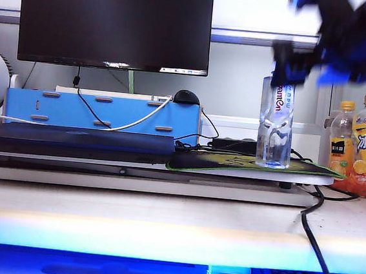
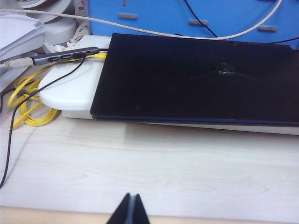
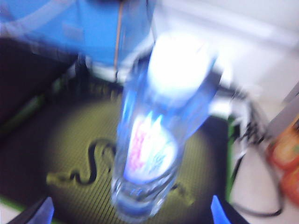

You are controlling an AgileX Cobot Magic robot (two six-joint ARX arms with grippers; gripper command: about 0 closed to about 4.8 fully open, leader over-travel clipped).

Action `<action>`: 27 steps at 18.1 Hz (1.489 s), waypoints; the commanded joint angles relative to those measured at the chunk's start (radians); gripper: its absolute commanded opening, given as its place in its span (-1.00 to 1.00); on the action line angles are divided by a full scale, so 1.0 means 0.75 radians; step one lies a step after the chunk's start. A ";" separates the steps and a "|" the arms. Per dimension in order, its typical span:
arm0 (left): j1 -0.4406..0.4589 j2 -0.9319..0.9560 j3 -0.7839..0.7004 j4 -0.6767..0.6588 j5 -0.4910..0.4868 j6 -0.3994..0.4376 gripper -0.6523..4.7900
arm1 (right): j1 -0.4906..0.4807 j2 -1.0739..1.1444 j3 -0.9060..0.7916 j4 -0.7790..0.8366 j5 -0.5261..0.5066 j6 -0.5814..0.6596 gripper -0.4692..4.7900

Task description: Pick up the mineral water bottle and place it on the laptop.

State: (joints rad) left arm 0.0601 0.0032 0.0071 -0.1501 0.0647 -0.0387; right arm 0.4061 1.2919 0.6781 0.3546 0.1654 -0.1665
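Bottle [image 1: 276, 123] upright on mousepad [image 1: 245, 164], right of laptop [image 1: 72, 141]; right gripper [image 3: 130, 211] spread wide above it; left gripper [image 2: 130, 211] closed, near.

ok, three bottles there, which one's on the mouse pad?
The clear mineral water bottle, under the right gripper. Both orange-capped drink bottles stand off the mouse pad.

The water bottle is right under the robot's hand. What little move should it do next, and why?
Probably lower the right gripper further so its open jaws straddle the bottle. The bottle stands upright on the mouse pad, and the gripper hangs at its cap, not yet closed on it. The left gripper rests shut near the laptop.
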 commanded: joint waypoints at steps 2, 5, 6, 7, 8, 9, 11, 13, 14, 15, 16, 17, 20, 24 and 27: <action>0.000 -0.003 0.000 0.002 0.004 0.002 -0.77 | 0.003 0.181 0.032 0.200 0.024 -0.004 1.00; 0.000 -0.003 0.000 0.001 0.004 0.002 -0.77 | 0.003 0.323 0.124 0.243 0.037 -0.036 1.00; 0.000 -0.003 0.000 0.001 0.004 0.002 -0.77 | 0.003 0.386 0.191 0.241 0.037 -0.038 1.00; 0.000 -0.003 0.000 0.001 0.004 0.002 -0.77 | 0.003 0.423 0.236 0.242 0.057 -0.039 1.00; 0.000 -0.003 0.000 0.002 0.004 0.002 -0.77 | 0.003 0.458 0.279 0.239 0.082 -0.039 1.00; 0.000 -0.003 0.000 0.001 0.004 0.002 -0.77 | 0.003 0.485 0.315 0.230 0.112 -0.039 1.00; 0.000 -0.003 0.000 0.001 0.004 0.002 -0.77 | 0.003 0.519 0.361 0.229 0.176 -0.038 1.00; 0.000 -0.003 0.000 0.001 0.004 0.002 -0.77 | 0.003 0.520 0.363 0.220 0.215 -0.038 1.00; 0.000 -0.003 0.000 0.002 0.004 0.002 -0.77 | 0.003 0.520 0.364 0.211 0.234 -0.038 1.00; 0.000 -0.003 0.000 0.001 0.004 0.002 -0.77 | 0.003 0.520 0.364 0.199 0.235 -0.037 1.00; 0.000 -0.003 0.000 0.001 0.004 0.002 -0.77 | 0.003 0.520 0.364 0.193 0.236 -0.037 1.00; 0.000 -0.003 0.000 0.001 0.004 0.002 -0.77 | 0.003 0.520 0.364 0.192 0.235 -0.037 1.00; 0.000 -0.003 0.000 0.001 0.004 0.002 -0.77 | 0.003 0.520 0.371 0.161 0.235 -0.030 -0.62; 0.000 -0.003 0.000 0.001 0.004 0.002 -0.77 | 0.003 0.520 0.372 0.178 0.230 -0.033 -0.83; 0.000 -0.003 0.000 0.001 0.004 0.002 -0.77 | 0.004 0.513 0.426 0.240 0.200 -0.021 -0.83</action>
State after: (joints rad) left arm 0.0605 0.0032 0.0071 -0.1501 0.0647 -0.0387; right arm 0.4088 1.6878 0.9585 0.4728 0.3321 -0.1909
